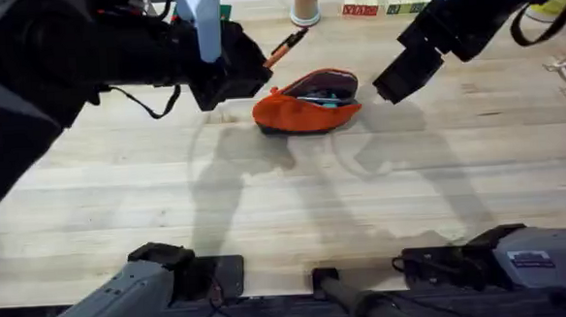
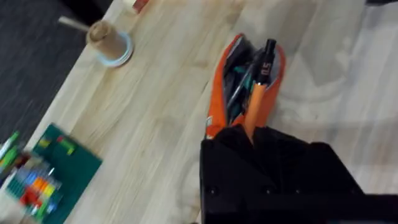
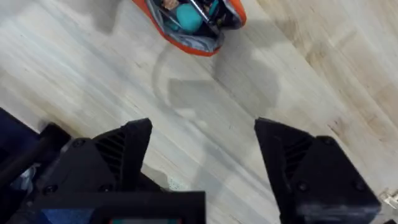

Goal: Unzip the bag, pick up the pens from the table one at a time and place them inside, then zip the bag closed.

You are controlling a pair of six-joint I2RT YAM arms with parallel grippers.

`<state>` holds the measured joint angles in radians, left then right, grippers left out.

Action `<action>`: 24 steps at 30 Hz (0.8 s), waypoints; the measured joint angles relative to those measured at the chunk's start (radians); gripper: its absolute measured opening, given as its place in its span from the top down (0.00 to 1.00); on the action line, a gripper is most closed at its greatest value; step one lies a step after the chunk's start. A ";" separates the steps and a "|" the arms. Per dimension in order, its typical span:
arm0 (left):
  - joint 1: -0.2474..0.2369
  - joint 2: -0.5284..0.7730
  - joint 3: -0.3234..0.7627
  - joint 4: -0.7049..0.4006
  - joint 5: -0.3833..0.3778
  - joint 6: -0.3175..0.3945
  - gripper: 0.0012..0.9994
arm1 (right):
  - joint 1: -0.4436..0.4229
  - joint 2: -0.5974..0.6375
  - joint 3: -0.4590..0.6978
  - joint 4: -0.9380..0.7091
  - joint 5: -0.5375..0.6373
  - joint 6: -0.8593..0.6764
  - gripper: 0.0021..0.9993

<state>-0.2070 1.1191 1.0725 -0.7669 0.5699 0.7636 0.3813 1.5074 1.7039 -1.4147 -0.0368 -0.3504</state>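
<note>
left gripper (image 1: 259, 70) clamps orange pen (image 2: 256, 99), long axis aimed past unzipped bag (image 1: 305, 104) | bag mid-table toward far edge | right gripper (image 3: 202, 168) agape, farther off

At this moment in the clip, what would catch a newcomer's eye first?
The orange bag lies unzipped at the table's far middle, mouth gaping, with something teal among the things inside. The left gripper holds the orange pen with its black end poised beyond the bag's opening. The right gripper hangs open above bare wood, to the bag's right.
</note>
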 joint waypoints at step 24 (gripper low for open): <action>-0.015 0.220 0.000 0.230 0.277 0.060 0.96 | 0.000 0.000 0.000 0.000 0.000 0.000 0.00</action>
<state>-0.2222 1.3388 1.0725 -0.5365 0.8471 0.8238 0.3813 1.5074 1.7039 -1.4147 -0.0368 -0.3504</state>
